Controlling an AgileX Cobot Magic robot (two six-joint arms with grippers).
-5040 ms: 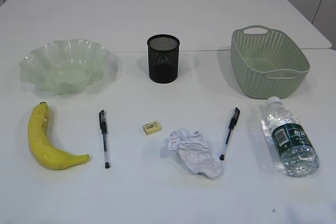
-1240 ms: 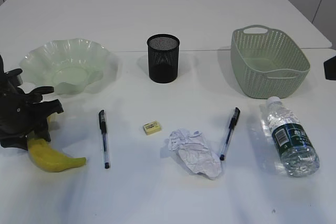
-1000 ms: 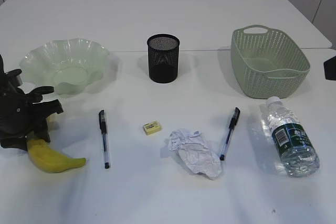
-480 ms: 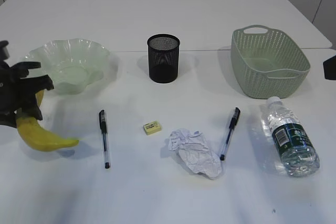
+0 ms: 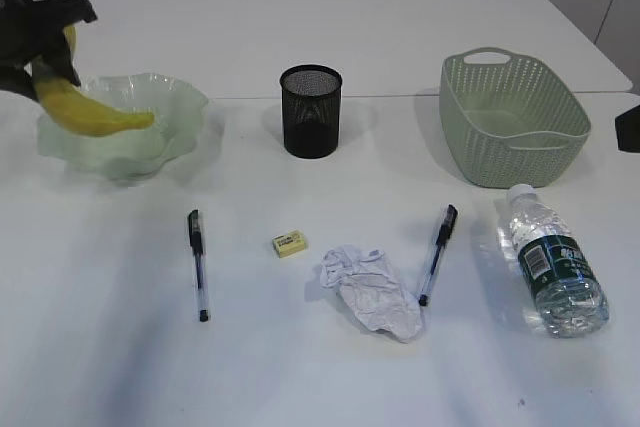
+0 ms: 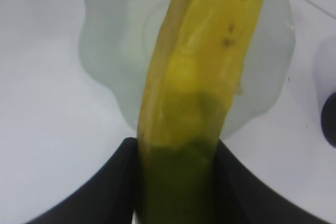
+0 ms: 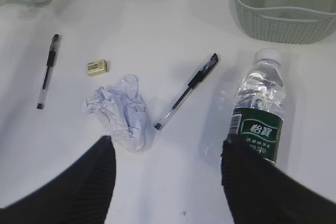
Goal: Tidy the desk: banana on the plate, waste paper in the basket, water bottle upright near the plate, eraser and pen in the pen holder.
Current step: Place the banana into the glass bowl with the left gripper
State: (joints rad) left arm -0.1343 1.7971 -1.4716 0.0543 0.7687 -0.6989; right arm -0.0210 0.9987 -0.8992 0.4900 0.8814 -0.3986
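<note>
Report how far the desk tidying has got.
Done: nothing is in its final place. In hand: the left claw holds the banana over the plate, not released. Left: crumpled paper to the basket, the lying bottle to stand up, eraser and both pens into the holder. The right claw is open, empty.

1. Plate: translucent pale green, glassy, glossy, with a ruffled rim.
2. Pen holder: black wire mesh, matt.
3. Basket: sage-green plastic, woven-look perforated walls, matt.
4. Water bottle: clear ribbed plastic, glossy green label.
5. Waste paper: white, crumpled, rough.
6. Banana: smooth yellow peel, faint dark specks.
7. Table: smooth white, slight sheen.
</note>
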